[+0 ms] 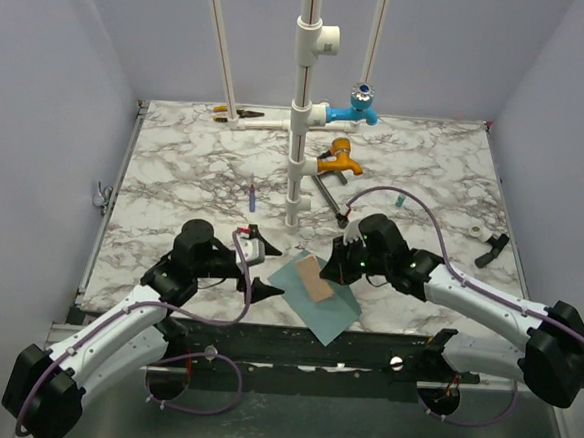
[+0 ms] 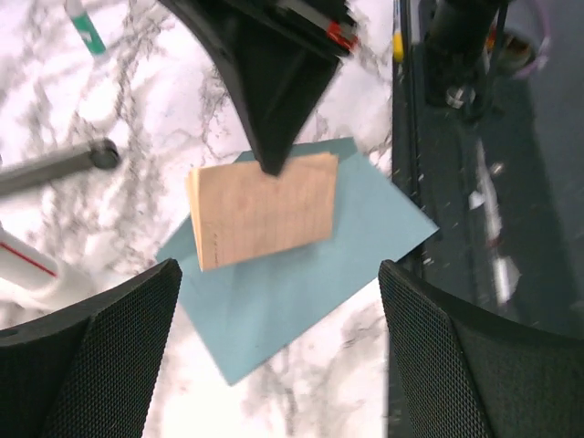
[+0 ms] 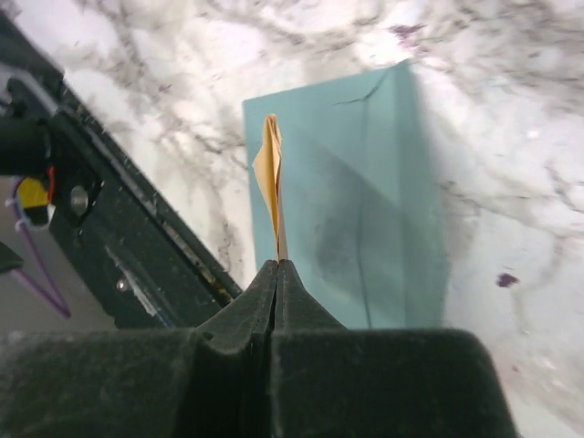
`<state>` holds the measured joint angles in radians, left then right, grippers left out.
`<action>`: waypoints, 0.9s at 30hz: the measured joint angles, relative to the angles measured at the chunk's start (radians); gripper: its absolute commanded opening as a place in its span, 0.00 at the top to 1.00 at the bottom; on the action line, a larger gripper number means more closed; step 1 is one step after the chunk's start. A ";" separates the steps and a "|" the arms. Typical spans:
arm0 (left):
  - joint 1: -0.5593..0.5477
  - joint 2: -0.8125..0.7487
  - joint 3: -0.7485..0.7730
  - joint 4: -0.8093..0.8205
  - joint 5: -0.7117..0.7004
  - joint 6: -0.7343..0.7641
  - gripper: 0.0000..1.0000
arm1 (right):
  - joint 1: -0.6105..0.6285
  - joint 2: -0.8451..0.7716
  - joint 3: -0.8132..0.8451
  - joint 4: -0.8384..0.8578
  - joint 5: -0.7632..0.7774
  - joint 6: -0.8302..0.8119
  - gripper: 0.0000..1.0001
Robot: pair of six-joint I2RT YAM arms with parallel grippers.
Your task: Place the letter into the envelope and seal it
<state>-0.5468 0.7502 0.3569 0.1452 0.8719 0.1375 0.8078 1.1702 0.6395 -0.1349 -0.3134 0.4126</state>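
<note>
The teal-blue envelope lies flat near the table's front edge, one corner reaching the edge. My right gripper is shut on the tan letter and holds it just above the envelope. In the right wrist view the letter stands edge-on from the closed fingertips over the envelope. In the left wrist view the letter hangs from the right gripper's fingers over the envelope. My left gripper is open and empty, just left of the envelope.
A white pipe stand with a blue valve and an orange valve rises mid-table. A pen, a black tool, a white tape roll and a small teal piece lie around. The dark front rail borders the table.
</note>
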 measured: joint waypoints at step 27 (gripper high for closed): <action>-0.357 0.366 0.048 -0.252 -0.351 1.089 0.23 | -0.173 0.082 0.097 -0.305 0.116 -0.025 0.99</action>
<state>-0.9039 1.1160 0.4049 -0.1070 0.5209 1.2270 0.6346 1.2526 0.7364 -0.4397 -0.1974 0.3878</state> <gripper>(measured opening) 0.766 0.006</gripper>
